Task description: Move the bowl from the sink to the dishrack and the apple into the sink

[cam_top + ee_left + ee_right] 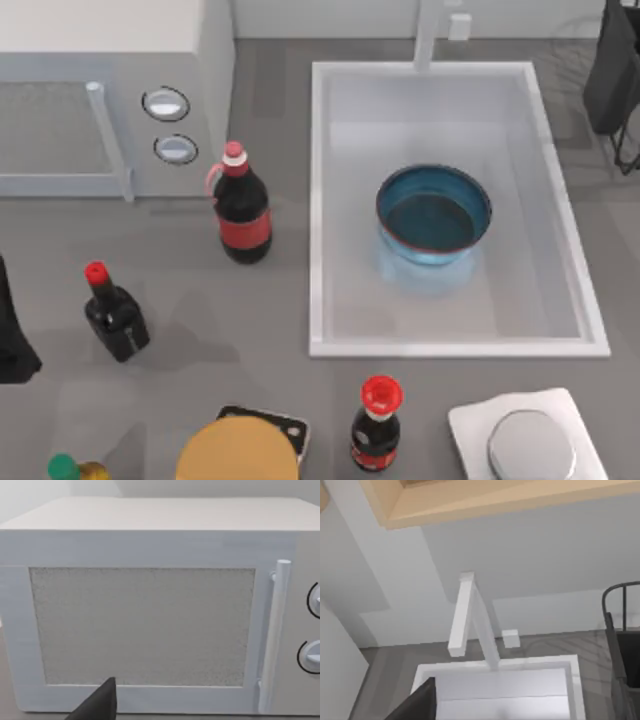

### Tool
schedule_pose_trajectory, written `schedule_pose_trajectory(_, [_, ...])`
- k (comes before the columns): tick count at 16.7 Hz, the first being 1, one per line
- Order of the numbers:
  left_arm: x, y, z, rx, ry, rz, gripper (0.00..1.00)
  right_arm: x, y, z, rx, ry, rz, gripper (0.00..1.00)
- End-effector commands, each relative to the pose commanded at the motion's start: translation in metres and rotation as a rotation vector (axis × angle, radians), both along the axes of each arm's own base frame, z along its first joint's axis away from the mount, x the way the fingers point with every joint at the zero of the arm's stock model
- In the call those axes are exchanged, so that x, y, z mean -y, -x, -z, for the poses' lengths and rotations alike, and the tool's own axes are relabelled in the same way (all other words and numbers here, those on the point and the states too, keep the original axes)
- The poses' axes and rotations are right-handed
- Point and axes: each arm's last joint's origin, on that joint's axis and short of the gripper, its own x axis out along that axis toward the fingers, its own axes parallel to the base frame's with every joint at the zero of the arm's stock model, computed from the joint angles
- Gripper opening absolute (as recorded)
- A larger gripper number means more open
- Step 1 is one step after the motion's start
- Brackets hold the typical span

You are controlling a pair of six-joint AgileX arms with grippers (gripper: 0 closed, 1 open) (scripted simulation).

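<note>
A deep blue bowl (433,214) sat upright inside the white sink (330,200), near its middle, not yet lifted. A faucet (428,35) stood at the sink's far rim. A dark wire rack (615,75), probably the dishrack, stood just past the sink's right edge, a short carry away. On the tabletop (180,340) to the left stood dark bottles (240,208) and a microwave (100,90). The left arm (12,335) rested at the left edge; whether either tool was open could not be told.
</note>
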Motion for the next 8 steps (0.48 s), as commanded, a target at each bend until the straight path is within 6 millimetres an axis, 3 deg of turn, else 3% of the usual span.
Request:
schedule_pose_trajectory(2, [0.000, 0.000, 0.000, 0.000, 0.000, 0.000, 1.00, -0.024, -0.051, 0.000, -0.147, 0.007, -0.015, 1.00])
schedule_pose_trajectory(4, [0.000, 0.000, 0.000, 0.000, 0.000, 0.000, 1.00, -0.054, -0.102, 0.017, -0.303, 0.026, -0.028, 1.00])
schedule_pose_trajectory(6, [0.000, 0.000, 0.000, 0.000, 0.000, 0.000, 1.00, -0.087, -0.149, 0.051, -0.466, 0.056, -0.036, 1.00])
schedule_pose_trajectory(8, [0.000, 0.000, 0.000, 0.000, 0.000, 0.000, 1.00, -0.121, -0.185, 0.098, -0.623, 0.096, -0.040, 1.00])
